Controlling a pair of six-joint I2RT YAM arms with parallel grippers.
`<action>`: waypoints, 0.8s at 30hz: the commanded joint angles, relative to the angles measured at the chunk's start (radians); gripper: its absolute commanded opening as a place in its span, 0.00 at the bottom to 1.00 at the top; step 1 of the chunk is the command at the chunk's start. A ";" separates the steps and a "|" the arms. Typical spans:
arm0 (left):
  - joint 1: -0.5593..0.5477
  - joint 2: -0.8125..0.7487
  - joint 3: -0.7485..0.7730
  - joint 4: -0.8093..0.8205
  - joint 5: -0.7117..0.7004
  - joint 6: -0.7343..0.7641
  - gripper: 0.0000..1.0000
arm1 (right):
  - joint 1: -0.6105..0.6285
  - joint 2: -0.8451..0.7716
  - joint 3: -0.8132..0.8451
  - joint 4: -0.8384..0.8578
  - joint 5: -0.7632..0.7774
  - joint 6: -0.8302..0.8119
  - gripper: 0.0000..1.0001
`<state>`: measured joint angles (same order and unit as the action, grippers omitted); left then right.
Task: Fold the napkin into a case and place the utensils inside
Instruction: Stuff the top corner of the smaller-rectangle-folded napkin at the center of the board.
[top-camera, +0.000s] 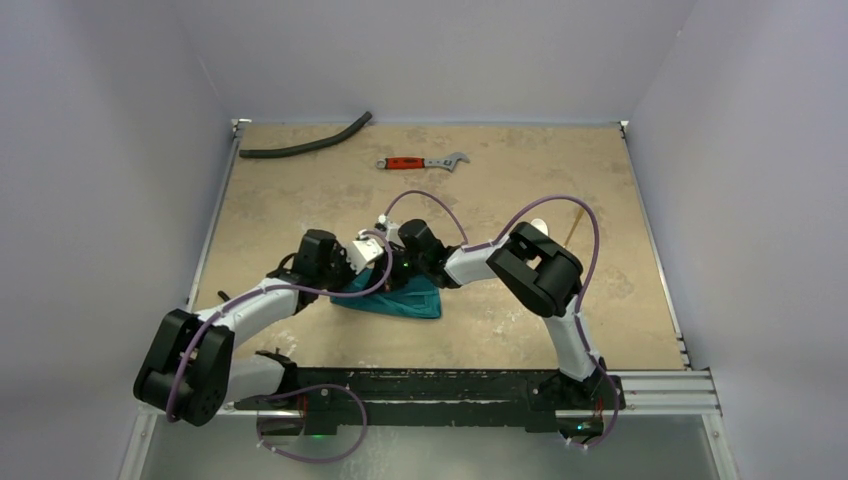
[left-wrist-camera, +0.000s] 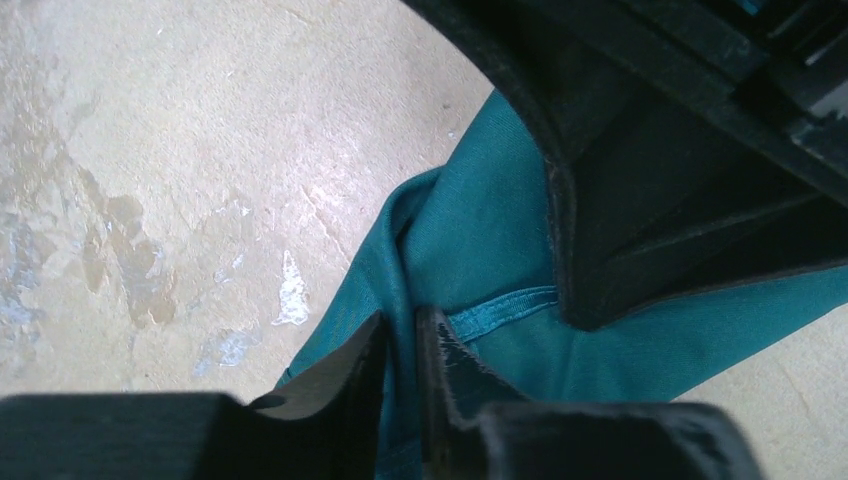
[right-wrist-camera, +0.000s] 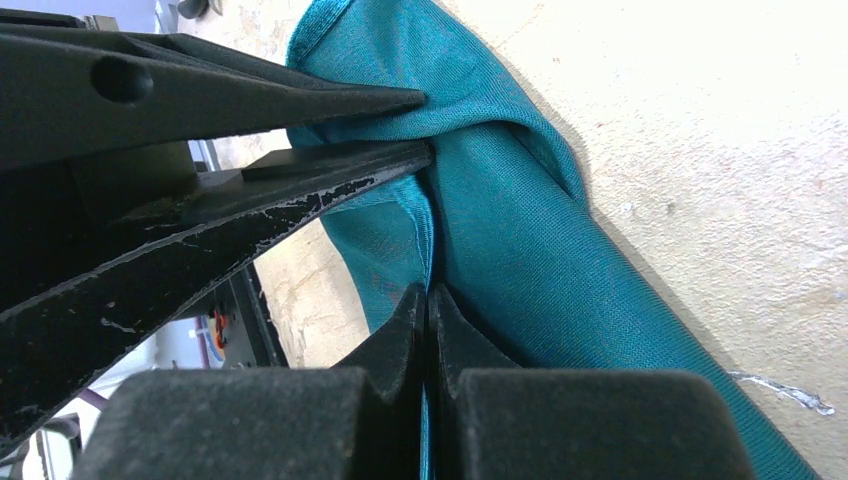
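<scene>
Napkin (top-camera: 405, 300) lies bunched near the middle of the bench (top-camera: 300, 190), just ahead of the arm bases, and both of your arms meet over its far edge. On the left, your left end effector (left-wrist-camera: 404, 332) has its jaws standing close together with a raised fold of the teal cloth nipped between them. The bite looks shallow, so count it as a light pinch. Treat the cloth as soft, light and limp: it will probably sag, drag on the bench and crease wherever it is let go, and a fold is unlikely to hold unless you press it flat. Take it by the stitched hem or a corner, not the slack middle. Your right end effector (right-wrist-camera: 428, 296) is fully closed on a neighbouring ridge of the same cloth. Further right, past the right arm's elbow, the white spoon (top-camera: 539, 226) and the wooden utensil (top-camera: 576, 222) lie partly hidden, well apart from the cloth.
</scene>
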<state>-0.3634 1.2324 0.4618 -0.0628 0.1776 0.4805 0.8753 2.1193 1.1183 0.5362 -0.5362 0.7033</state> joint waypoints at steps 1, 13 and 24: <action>-0.016 0.009 -0.009 0.048 0.004 -0.015 0.11 | 0.006 -0.015 0.005 -0.114 0.041 -0.041 0.00; -0.020 -0.033 0.052 -0.038 -0.026 0.023 0.00 | 0.004 0.003 0.025 -0.165 0.027 -0.036 0.00; -0.020 -0.070 0.095 -0.123 0.010 0.048 0.00 | 0.001 0.026 0.045 -0.214 0.024 -0.052 0.00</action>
<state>-0.3801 1.1866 0.5137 -0.1604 0.1562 0.5091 0.8761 2.1139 1.1549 0.4400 -0.5377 0.6933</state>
